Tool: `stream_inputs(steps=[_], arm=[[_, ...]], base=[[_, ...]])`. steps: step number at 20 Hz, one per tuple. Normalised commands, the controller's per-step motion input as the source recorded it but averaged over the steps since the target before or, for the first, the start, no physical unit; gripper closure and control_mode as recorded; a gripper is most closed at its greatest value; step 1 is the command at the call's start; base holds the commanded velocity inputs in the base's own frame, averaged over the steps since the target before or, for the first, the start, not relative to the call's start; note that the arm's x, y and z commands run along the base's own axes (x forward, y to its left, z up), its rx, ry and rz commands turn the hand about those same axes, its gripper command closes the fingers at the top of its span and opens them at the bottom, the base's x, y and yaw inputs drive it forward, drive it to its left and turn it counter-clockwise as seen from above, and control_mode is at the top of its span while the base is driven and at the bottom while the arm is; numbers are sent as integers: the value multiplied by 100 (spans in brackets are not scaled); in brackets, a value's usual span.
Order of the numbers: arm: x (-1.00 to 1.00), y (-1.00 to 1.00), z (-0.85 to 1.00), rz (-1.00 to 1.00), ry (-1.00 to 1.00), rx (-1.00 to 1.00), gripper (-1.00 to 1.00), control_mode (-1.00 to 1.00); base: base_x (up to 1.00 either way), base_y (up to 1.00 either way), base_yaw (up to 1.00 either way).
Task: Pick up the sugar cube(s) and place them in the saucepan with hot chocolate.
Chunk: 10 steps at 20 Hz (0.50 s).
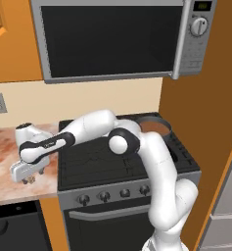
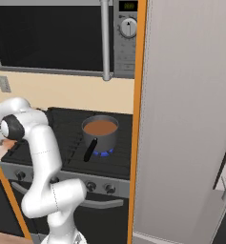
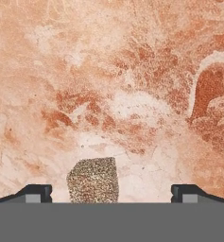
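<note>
Sugar cube [image 3: 93, 179], a tiny greyish-tan speckled lump with blunt corners, lies on the mottled orange-pink stone counter [image 3: 132, 71] between the two dark fingertips [image 3: 37, 193] of the white two-finger gripper [image 3: 111, 194], nearer the left tip in the hand view than the right one. The fingers are spread wide, touching nothing, with bare stone on either side of the cube.

By its look the cube should be very light and rigid but crumbly: a hard squeeze could chip or crush it, and its grainy faces ought to give fair friction. The best hold is probably across two opposite flat faces, low on the body, with the tips centred so it does not twist out. Since it sits off-centre, one tip would likely meet it first and nudge it along the counter before the other closes in.

In the left base view the gripper [image 1: 28, 177] hangs low over the counter close to its front edge, beside the left edge of the black stove [image 1: 122, 157]. I see nothing else near the cube there.

Outward, the small grey metal saucepan [image 2: 100, 131] holding brown hot chocolate stands on a rear burner towards the right edge of the stove, its black handle pointing forward and left. An orange cabinet wall [image 2: 141, 119] rises just beside it, and a silver microwave [image 1: 112, 39] hangs above, so headroom for a carry looks limited but workable.
</note>
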Motion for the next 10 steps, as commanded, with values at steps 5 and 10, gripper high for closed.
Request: stream_inputs(steps=[5,10], arm=[[0,0,-3,0,0,0,-100,-100],[0,2,-7,0,0,0,-100,-100]], base=[[0,0,0],[0,0,0]])
